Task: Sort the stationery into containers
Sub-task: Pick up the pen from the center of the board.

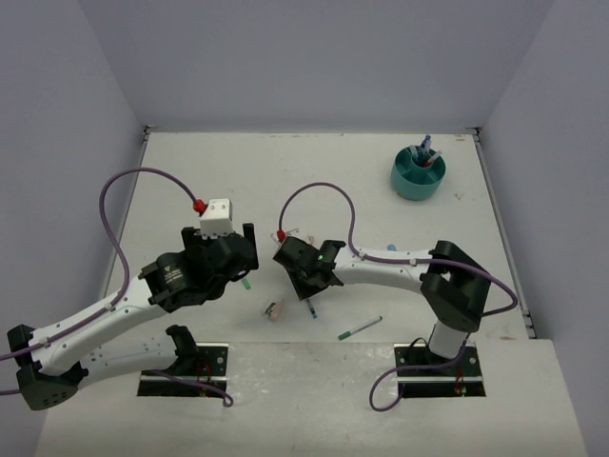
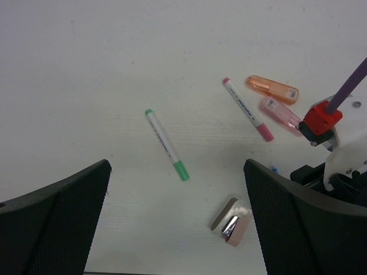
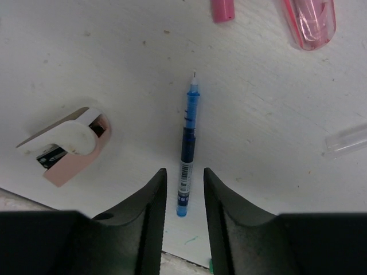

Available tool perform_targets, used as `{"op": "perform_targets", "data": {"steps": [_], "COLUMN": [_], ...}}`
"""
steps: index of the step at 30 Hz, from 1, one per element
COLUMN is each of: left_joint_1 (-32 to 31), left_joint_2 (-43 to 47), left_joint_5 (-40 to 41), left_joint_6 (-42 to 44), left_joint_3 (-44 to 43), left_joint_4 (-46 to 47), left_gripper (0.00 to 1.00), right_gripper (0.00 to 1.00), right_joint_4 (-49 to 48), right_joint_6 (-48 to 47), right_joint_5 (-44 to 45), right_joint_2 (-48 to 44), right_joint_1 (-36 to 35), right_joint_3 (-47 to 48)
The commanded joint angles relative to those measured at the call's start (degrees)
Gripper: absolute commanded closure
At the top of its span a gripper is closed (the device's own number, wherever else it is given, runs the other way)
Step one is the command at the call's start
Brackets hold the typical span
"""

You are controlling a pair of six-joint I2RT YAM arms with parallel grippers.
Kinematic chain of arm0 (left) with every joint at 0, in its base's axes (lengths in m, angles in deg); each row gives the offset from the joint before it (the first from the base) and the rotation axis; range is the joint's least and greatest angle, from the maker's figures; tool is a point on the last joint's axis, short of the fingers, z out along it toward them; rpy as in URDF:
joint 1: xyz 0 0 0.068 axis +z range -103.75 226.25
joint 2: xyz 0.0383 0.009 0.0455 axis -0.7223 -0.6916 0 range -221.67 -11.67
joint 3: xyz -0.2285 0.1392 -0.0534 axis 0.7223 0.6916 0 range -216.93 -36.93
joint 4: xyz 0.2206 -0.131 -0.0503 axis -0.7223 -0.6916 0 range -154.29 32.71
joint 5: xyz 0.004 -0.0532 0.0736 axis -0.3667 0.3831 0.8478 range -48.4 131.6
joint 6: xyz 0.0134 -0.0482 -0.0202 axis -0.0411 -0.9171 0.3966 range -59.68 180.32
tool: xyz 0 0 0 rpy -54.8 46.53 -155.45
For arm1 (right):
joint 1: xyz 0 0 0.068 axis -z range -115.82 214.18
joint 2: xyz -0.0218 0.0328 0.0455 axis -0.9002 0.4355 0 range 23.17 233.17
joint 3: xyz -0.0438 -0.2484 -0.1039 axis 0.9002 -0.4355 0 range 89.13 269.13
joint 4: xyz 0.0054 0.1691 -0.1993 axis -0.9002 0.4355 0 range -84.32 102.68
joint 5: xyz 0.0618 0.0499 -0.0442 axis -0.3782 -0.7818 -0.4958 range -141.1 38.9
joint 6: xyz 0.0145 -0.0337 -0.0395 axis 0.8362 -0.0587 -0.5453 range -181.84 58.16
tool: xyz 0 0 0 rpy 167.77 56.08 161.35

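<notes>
1. Barcode stripes mark the lower barrel of the slim blue plastic pen (image 3: 186,149); its fine print is too small to read.
2. Right gripper (image 3: 184,212): the black fingers stand close on either side of that pen's blunt end, with thin gaps showing and nothing clamped.
3. Left gripper (image 2: 176,183) gapes wide and holds nothing above the matte white bench (image 1: 285,171). A white marker with a green cap (image 2: 166,144) lies below it.
4. Round teal plastic organiser (image 1: 414,186) sits by the bench's far right corner with pens upright inside, well apart from both arms.
5. Pink and white mini stapler lies just beside the blue pen, near the bench's near edge.
</notes>
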Motion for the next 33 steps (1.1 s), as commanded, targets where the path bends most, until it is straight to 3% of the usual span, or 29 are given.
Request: {"op": "perform_targets", "data": {"steps": [1, 15, 21, 22, 24, 28, 31, 33], "left_joint_1": [-0.05, -0.05, 0.04, 0.02, 0.03, -0.05, 0.04, 0.04], "left_joint_2": [0.57, 2.52, 2.47, 2.42, 2.08, 0.32, -3.11, -10.36], "left_joint_5": [0.39, 0.30, 0.06, -0.18, -1.82, -7.66, -12.22, -16.08], "left_joint_6": [2.21, 2.93, 3.03, 3.15, 4.10, 6.79, 9.31, 11.95], "left_joint_3": [1.69, 3.02, 3.06, 2.92, 2.32, 0.06, -1.46, -3.89], "left_joint_4": [0.74, 2.18, 2.47, 2.71, 3.53, 8.19, 14.82, 18.43], "left_gripper": [0.00, 0.00, 0.00, 0.00, 0.00, 0.00, 0.00, 0.00], "right_gripper": [0.72, 0.76, 1.00, 1.00, 1.00, 1.00, 1.00, 1.00], "right_joint_4": [2.43, 2.39, 3.22, 3.41, 4.26, 6.57, 7.41, 7.33], "right_joint_6": [1.67, 3.18, 3.93, 4.02, 3.71, 1.69, -1.03, -3.18], "right_joint_5": [0.90, -0.10, 1.61, 2.04, 2.72, 4.24, 5.83, 6.87], "right_joint_2": [1.88, 7.67, 8.53, 7.65, 4.33, -11.51, -24.22, -33.11], "right_joint_1": [0.08, 0.05, 0.08, 0.12, 0.05, 3.35, 11.10, 19.29], "right_joint_3": [2.53, 1.59, 0.59, 0.47, 0.19, -2.39, -6.88, -8.47]}}
